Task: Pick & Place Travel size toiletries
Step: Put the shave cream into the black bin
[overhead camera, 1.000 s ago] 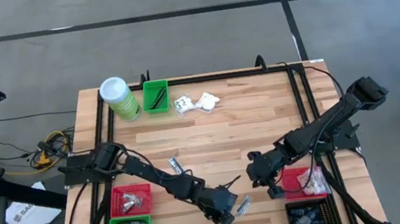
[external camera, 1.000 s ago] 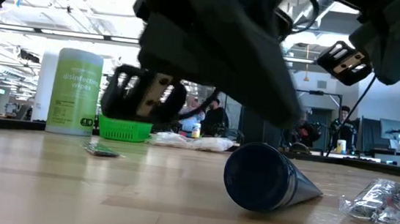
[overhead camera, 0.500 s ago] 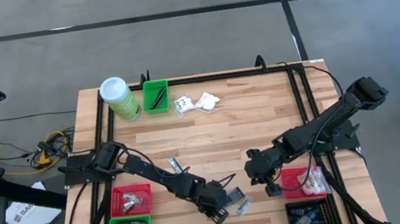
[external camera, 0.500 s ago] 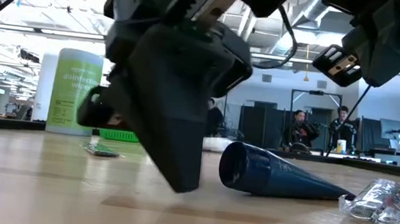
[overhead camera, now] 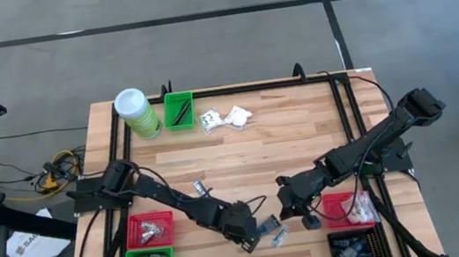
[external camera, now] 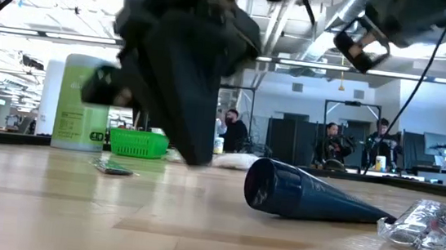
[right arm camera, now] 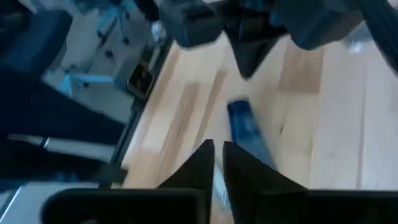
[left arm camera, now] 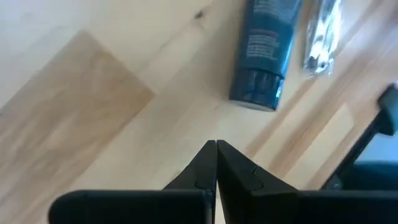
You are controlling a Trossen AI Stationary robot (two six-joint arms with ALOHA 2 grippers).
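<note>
Two black jointed arms are showing thin black cables looping alongside their links. The left gripper (left arm camera: 216,163) is ending in matte black tapered fingers (left arm camera: 239,171) below a flat black bar, and the right gripper (right arm camera: 217,167) looks the same.

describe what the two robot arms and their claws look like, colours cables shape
Both arms are dark, nearly black, built of jointed segments, with thin black cables looping alongside them. The left claw ends in two flat black fingers tapering to sharp wedge points. The right claw has the same pointed black pair. In the overhead view the left arm and right arm look alike, the right ending in a boxy dark base block.
</note>
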